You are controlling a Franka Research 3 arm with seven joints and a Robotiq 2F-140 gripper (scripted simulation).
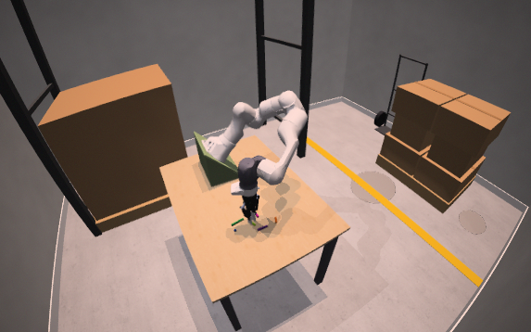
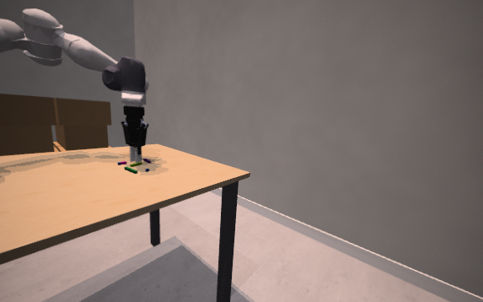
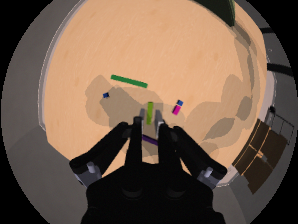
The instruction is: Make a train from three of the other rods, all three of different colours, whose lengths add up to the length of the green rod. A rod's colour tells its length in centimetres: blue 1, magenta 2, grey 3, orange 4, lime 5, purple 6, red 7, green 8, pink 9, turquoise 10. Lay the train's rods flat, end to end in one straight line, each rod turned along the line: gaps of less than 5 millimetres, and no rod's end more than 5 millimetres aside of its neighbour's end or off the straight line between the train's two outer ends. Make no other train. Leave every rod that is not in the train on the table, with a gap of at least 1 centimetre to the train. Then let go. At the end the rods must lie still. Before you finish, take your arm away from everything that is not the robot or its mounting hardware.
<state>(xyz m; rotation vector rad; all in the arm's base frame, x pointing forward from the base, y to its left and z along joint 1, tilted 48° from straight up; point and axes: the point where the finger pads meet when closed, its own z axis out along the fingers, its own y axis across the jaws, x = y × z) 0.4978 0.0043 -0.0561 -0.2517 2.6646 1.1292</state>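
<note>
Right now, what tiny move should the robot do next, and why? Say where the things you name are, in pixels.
I'd gently close the gripper [image 1: 251, 221] [image 2: 136, 160] [image 3: 149, 115], if it's low enough. Its fingers seem to flank the lime rod [image 1: 253, 223] [image 2: 136, 164] [image 3: 150, 113], which lies away from the magenta rod [image 1: 257, 215] [image 2: 123, 163] [image 3: 176, 110] and its blue neighbour [image 2: 119, 164] [image 3: 180, 103]. Those three could match green.

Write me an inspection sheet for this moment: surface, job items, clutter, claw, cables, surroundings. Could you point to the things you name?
Surface: wooden table [image 1: 230, 264] [image 2: 78, 198] [image 3: 150, 40], shadows across it.
Job items: green rod [image 1: 237, 222] [image 2: 131, 169] [image 3: 129, 81], lime rod [image 1: 253, 223] [image 2: 136, 164] [image 3: 150, 113], purple rod [image 1: 262, 227] [image 2: 147, 160] [image 3: 150, 140], orange rod [image 1: 275, 220], magenta rod [image 1: 257, 215] [image 2: 123, 163] [image 3: 177, 109], two blue rods [image 3: 106, 95]; one blue adjoins the magenta. No three-rod train laid.
Clutter: nothing seen.
Claw [image 1: 251, 220] [image 2: 136, 160] [image 3: 149, 115]: slightly open around the lime rod, gaps visible beside it.
Cables: nothing seen.
Surroundings: stacked boxes [image 1: 473, 111] [image 2: 15, 110] [image 3: 255, 155] and a yellow floor line [image 1: 387, 201], both off the table.
</note>
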